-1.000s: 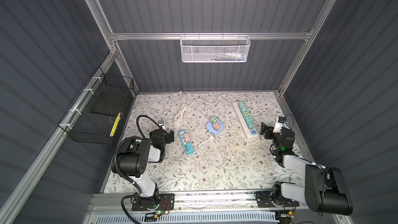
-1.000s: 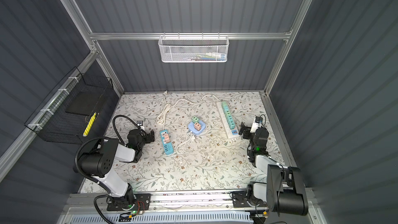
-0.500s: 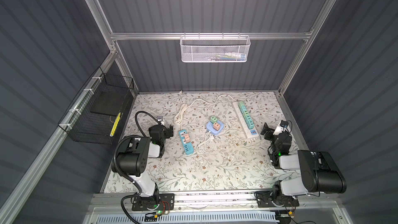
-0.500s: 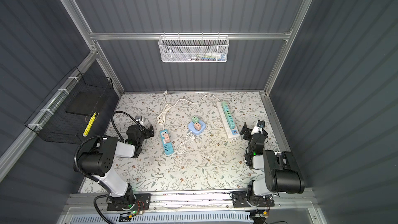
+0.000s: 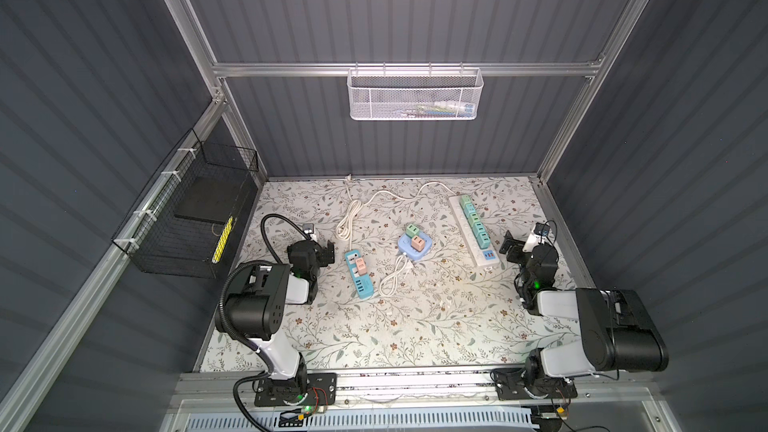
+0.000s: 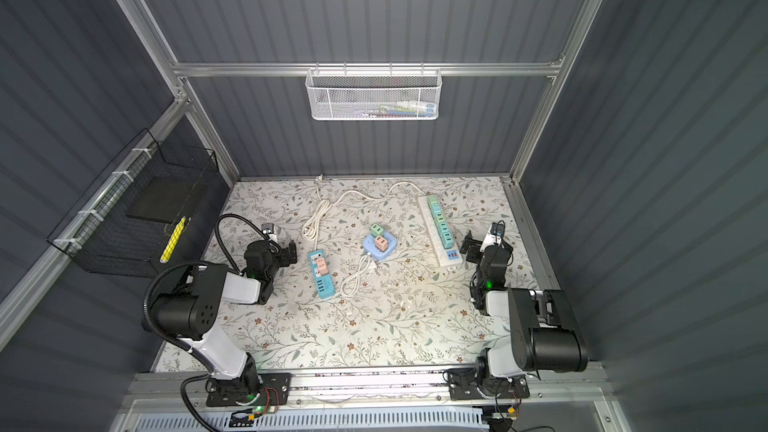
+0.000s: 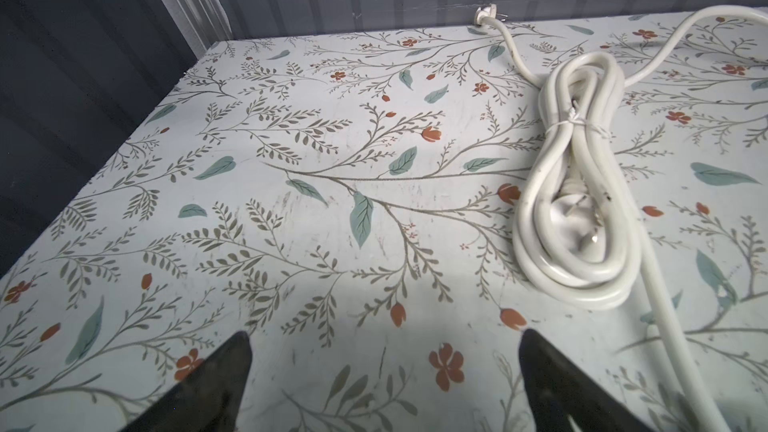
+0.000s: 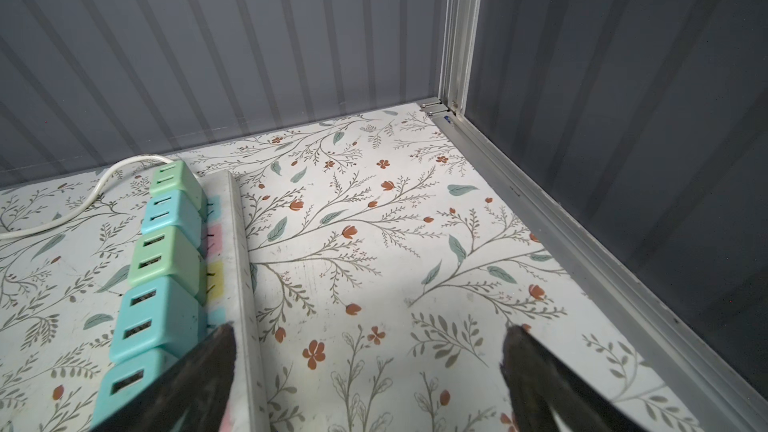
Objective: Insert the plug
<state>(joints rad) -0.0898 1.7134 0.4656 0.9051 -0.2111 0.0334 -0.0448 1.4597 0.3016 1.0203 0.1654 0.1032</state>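
Left gripper: spread, empty, well left of the cube. Right gripper: spread, empty, well right of it. Pink plug: on the cube, seemingly seated. Risk: your jaw snags the cord beside it, dragging the cube.

Both top views: high, distant, tilted down over the whole floral-printed tabletop. Wrist cameras: low, close, facing forward past left gripper and right gripper, same tabletop ahead.
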